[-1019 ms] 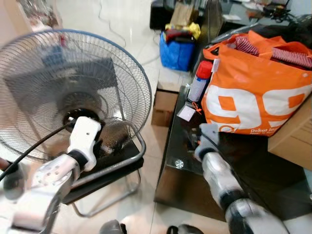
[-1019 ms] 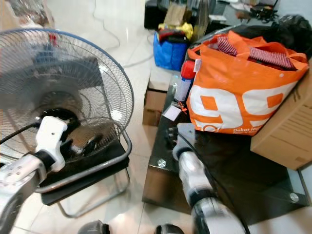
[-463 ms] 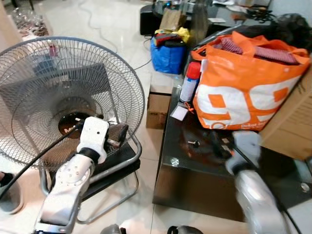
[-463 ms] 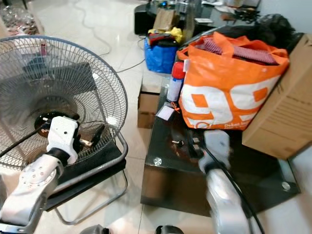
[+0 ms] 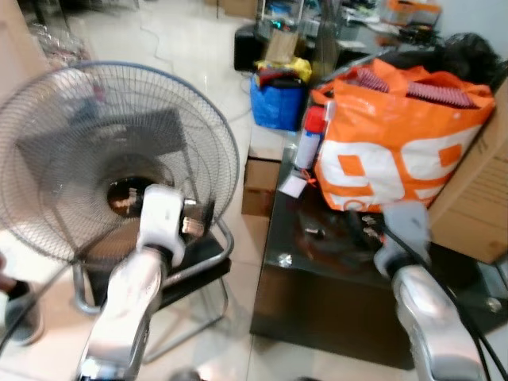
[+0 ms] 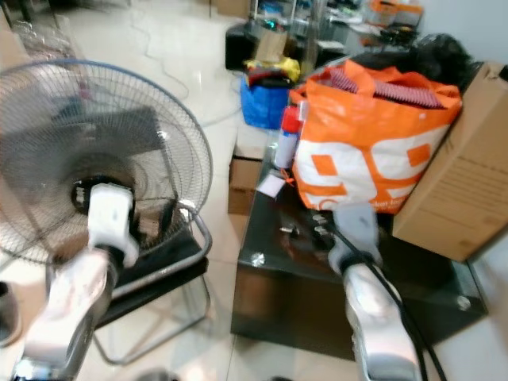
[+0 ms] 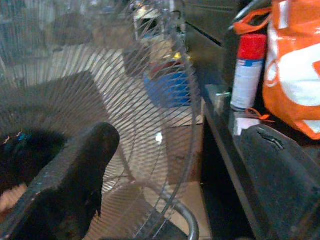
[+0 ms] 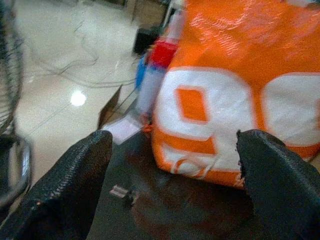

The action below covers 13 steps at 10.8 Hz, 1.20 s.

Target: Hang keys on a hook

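Note:
A small metal object, possibly the keys, lies on the dark glass table; it is too blurred to be sure. My right gripper hovers open just above the table, with that object below and a little short of its fingers. In the left eye view the right gripper sits in front of the orange bag. My left gripper is open and empty, held against the fan grille beside the table's left end.
A red-capped spray can and a white tag stand at the table's far left. A cardboard box is at the right. A blue bag and a small carton sit on the floor beyond. The fan rests on a black chair.
The head view has shifted and blurred. My right gripper has moved from the table's near left edge inward towards the orange bag. The left arm stays by the fan.

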Available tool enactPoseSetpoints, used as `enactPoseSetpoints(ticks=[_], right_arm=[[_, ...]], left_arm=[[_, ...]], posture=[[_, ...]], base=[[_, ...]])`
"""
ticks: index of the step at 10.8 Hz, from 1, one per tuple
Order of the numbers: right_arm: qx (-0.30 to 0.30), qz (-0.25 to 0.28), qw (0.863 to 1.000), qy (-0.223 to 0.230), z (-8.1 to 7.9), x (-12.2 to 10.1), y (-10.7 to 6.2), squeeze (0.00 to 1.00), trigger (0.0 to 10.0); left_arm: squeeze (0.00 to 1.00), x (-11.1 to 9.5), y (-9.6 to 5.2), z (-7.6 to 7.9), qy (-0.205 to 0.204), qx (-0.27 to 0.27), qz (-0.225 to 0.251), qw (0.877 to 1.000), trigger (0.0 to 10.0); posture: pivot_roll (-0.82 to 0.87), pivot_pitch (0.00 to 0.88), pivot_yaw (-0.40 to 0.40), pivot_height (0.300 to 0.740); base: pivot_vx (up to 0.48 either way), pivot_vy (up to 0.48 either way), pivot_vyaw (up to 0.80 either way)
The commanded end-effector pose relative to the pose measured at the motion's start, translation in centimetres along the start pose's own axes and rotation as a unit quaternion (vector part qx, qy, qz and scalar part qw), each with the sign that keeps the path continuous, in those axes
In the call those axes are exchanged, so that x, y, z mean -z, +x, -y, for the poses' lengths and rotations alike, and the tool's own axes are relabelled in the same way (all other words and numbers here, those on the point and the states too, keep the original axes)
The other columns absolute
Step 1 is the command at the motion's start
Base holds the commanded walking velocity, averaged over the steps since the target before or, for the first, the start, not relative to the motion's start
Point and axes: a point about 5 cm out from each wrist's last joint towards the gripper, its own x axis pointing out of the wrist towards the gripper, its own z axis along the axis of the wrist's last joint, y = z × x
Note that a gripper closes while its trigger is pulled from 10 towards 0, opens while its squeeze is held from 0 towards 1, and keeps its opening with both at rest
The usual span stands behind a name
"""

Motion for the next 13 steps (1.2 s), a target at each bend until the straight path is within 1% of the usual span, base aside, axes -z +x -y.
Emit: enactPoseSetpoints(ticks=[1, 3, 4, 5, 6, 7, 8, 9, 10, 11, 12, 13], right_arm=[[-0.001, -0.008, 1.000, -0.001, 0.3, 0.1, 0.2, 0.00, 10.0], [-0.026, -0.014, 1.000, -0.007, 0.0, -0.2, 0.8, 0.00, 10.0], [-0.039, -0.019, 0.999, -0.011, -0.1, -0.2, 1.0, 0.00, 10.0], [-0.047, -0.027, 0.998, -0.016, 0.1, -0.1, 1.1, 0.00, 10.0], [-0.045, -0.034, 0.998, -0.015, 0.3, 0.1, 1.1, 0.00, 10.0], [-0.038, -0.036, 0.999, -0.014, 0.4, 0.2, 1.0, 0.00, 10.0], [-0.027, -0.037, 0.999, -0.010, 0.6, 0.3, 0.7, 0.00, 10.0], [-0.005, -0.038, 0.999, 0.000, 0.9, 0.5, 0.1, 0.00, 10.0], [0.024, -0.042, 0.999, 0.010, 1.2, 0.8, -1.0, 0.00, 10.0], [0.041, -0.044, 0.998, 0.015, 1.4, 1.0, -2.0, 0.00, 10.0], [0.062, -0.049, 0.997, 0.020, 1.8, 1.3, -3.3, 0.00, 10.0], [0.068, -0.051, 0.996, 0.022, 1.9, 1.4, -3.7, 0.00, 10.0]], left_arm=[[0.00, 0.1, -0.3, -0.4, 0.008, -0.014, -0.002, 1.000, 10.0], [0.00, 0.4, -1.2, -0.9, 0.014, -0.041, -0.007, 0.999, 10.0], [0.00, 0.4, -1.6, -1.0, 0.011, -0.051, -0.007, 0.999, 10.0], [0.00, 0.5, -2.1, -0.8, 0.009, -0.058, -0.009, 0.998, 10.0], [0.00, 0.6, -2.3, -0.7, 0.010, -0.057, -0.012, 0.998, 10.0], [0.00, 0.5, -2.1, -0.4, 0.012, -0.046, -0.011, 0.999, 10.0], [0.00, 0.3, -1.7, -0.1, 0.014, -0.033, -0.010, 0.999, 10.0], [0.00, -0.1, -0.9, 0.3, 0.017, -0.007, -0.006, 1.000, 10.0], [0.00, -0.5, 0.0, 0.6, 0.020, 0.022, -0.001, 1.000, 10.0], [0.00, -0.6, 0.7, 0.8, 0.016, 0.037, 0.001, 0.999, 10.0], [0.00, -0.7, 1.5, 1.3, 0.011, 0.056, 0.003, 0.998, 10.0], [0.00, -0.8, 1.8, 1.5, 0.010, 0.063, 0.004, 0.998, 10.0]], posture=[[0.01, 0.000, -0.144, 0.740], [0.05, 0.000, -0.202, 0.740], [0.06, 0.000, -0.225, 0.740], [0.07, 0.000, -0.239, 0.740], [0.07, 0.000, -0.239, 0.740], [0.07, 0.000, -0.239, 0.740], [0.03, 0.000, -0.175, 0.740], [0.01, 0.000, -0.148, 0.740], [-0.06, 0.000, -0.054, 0.740], [-0.11, 0.000, -0.008, 0.740], [-0.15, 0.000, 0.030, 0.740], [-0.16, 0.000, 0.038, 0.740]], base=[[0.000, 0.000, 0.00], [0.000, 0.000, 0.00], [0.000, 0.000, 0.00], [0.000, -0.270, 0.00], [0.000, -0.274, 0.00], [0.000, -0.244, 0.00], [0.000, -0.244, 0.00], [0.000, 0.000, 0.00], [0.000, 0.000, 0.00], [0.000, 0.000, 0.00], [0.000, 0.000, 0.00], [0.000, 0.000, 0.00]])
